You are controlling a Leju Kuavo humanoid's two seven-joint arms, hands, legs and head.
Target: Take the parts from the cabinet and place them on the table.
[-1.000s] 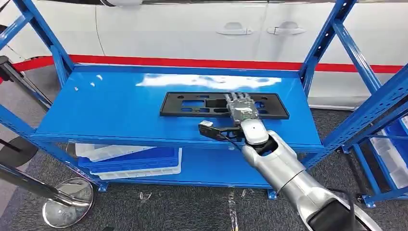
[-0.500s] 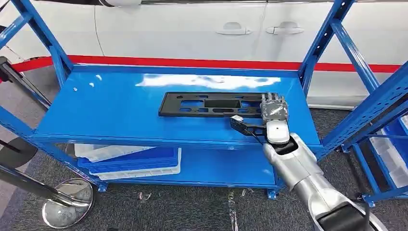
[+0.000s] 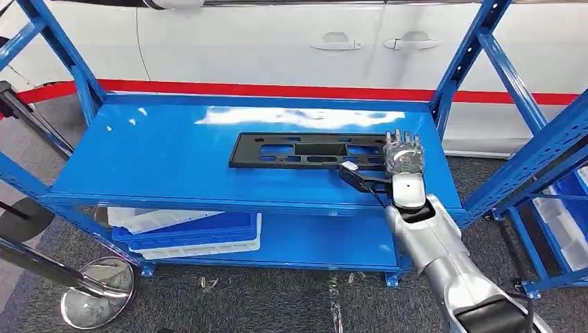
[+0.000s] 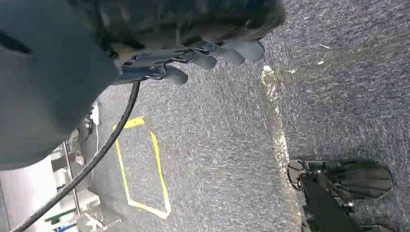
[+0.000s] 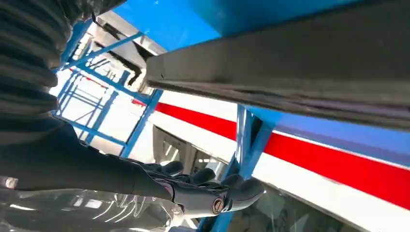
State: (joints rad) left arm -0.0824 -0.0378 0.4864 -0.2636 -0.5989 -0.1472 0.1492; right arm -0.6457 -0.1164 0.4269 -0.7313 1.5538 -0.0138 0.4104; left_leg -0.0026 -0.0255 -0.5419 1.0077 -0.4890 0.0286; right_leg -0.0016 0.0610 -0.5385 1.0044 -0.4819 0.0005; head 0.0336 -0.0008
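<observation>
Right robot hand (image 3: 403, 156) slid rightward to black part's (image 3: 305, 150) end, fingers flat, holding nothing; left robot hand (image 4: 212, 48) loosely curled, empty.

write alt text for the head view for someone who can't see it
The robot's right hand hovers, fingers spread, over the right end of a flat black plastic panel with cutouts, which lies on the glossy blue metal shelf. Behind stands a white car with a red stripe.

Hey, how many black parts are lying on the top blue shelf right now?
1. A long black panel lies flat on the top shelf, toward its right side, with the right hand over its right end. No other part shows there.
</observation>
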